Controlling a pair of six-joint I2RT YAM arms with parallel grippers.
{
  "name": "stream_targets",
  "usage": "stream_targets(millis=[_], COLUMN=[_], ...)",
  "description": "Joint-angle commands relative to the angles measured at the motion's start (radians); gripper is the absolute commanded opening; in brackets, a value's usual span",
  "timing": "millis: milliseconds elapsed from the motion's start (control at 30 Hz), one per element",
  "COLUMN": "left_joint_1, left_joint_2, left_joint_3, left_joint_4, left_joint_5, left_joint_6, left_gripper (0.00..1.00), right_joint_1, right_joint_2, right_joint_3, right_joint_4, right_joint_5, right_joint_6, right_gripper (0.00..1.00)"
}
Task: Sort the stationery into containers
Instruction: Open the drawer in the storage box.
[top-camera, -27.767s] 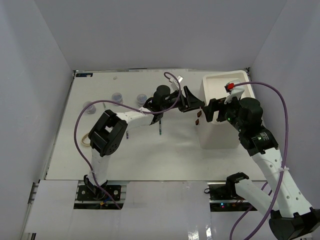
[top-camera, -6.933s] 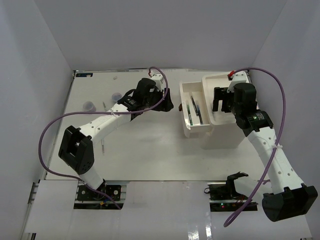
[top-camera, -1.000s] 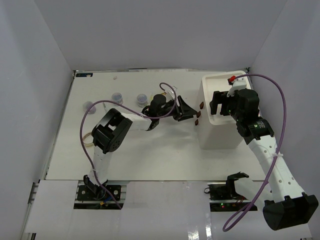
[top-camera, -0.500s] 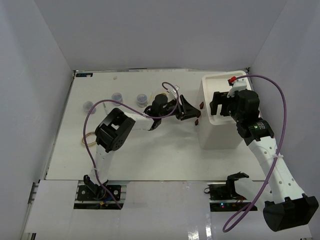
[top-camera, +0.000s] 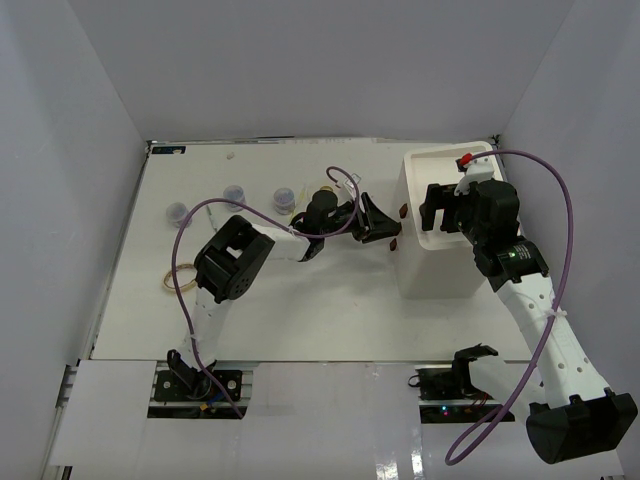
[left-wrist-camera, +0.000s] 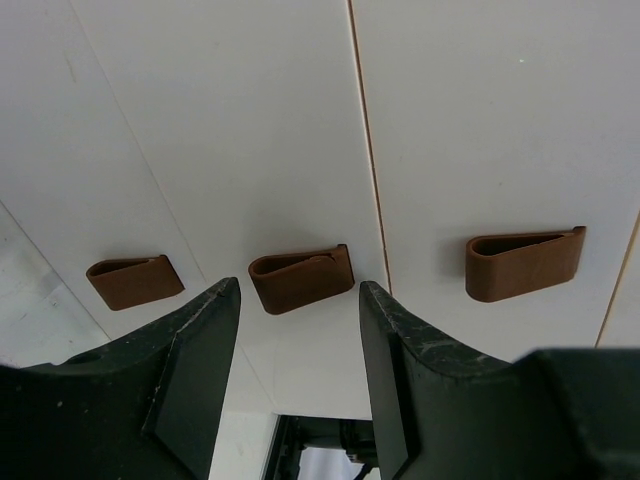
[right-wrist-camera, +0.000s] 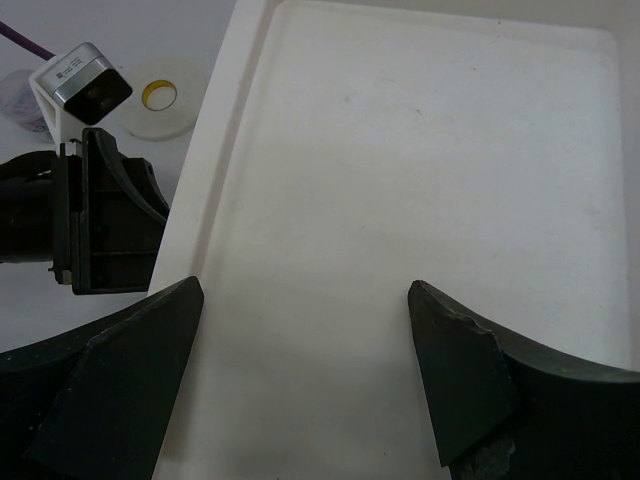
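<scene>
The white organiser (top-camera: 440, 262) stands at the right, its drawers pushed in. My left gripper (top-camera: 378, 222) is open just in front of the drawer fronts. In the left wrist view its fingers (left-wrist-camera: 205, 340) flank the middle brown handle (left-wrist-camera: 300, 278) without touching it, and two more handles (left-wrist-camera: 523, 262) sit to either side. My right gripper (top-camera: 440, 210) hangs open over the organiser's tray top (right-wrist-camera: 420, 150) with nothing between its fingers. Three small jars (top-camera: 235, 193) stand at the back left, a thin loop band (top-camera: 170, 280) lies at the left, and the cream tape ring (right-wrist-camera: 163, 95) lies beyond the left gripper.
White walls close in the table at the back and both sides. The left arm's folded elbow (top-camera: 230, 265) and purple cable (top-camera: 180, 300) hang over the left half. The right arm's cable (top-camera: 565, 240) loops beside the organiser.
My left gripper has moved lower in front of the drawer handles and its elbow has shifted a little. The right arm has moved a little sideways and lower over the tray.
</scene>
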Motion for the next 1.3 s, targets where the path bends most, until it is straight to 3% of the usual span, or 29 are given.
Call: stream_targets(millis=[0,433,700,767,1267], left_joint_1=[-0.007,-0.012,-0.012,-0.012,0.066], left_joint_2=[-0.009,-0.022,-0.034,-0.038,-0.229], left_joint_3=[0.031,0.022,0.014,0.013,-0.141], left_joint_4=[0.041,0.098,0.099,0.096,-0.092], left_joint_5=[0.012,0.013,0.006,0.001,0.012], left_joint_6=[-0.001,-0.016,-0.016,-0.012,0.091], left_gripper=[0.61,0.43,0.05,0.01,0.0], right_joint_1=[0.008,0.008,0.008,0.008,0.008], right_joint_2=[-0.008,-0.01,-0.008,-0.008,-0.013], right_joint_3=[-0.021,-0.023,-0.023,-0.023,-0.032], right_joint_4=[-0.029,-0.028,-0.028,-0.029,-0.032], right_joint_5=[-0.039,-0.039,-0.033,-0.028,0.032], right_joint_6=[0.019,0.019,0.019,0.019,0.03], right_gripper=[0.9,0.9,0.9,0.9,0.9])
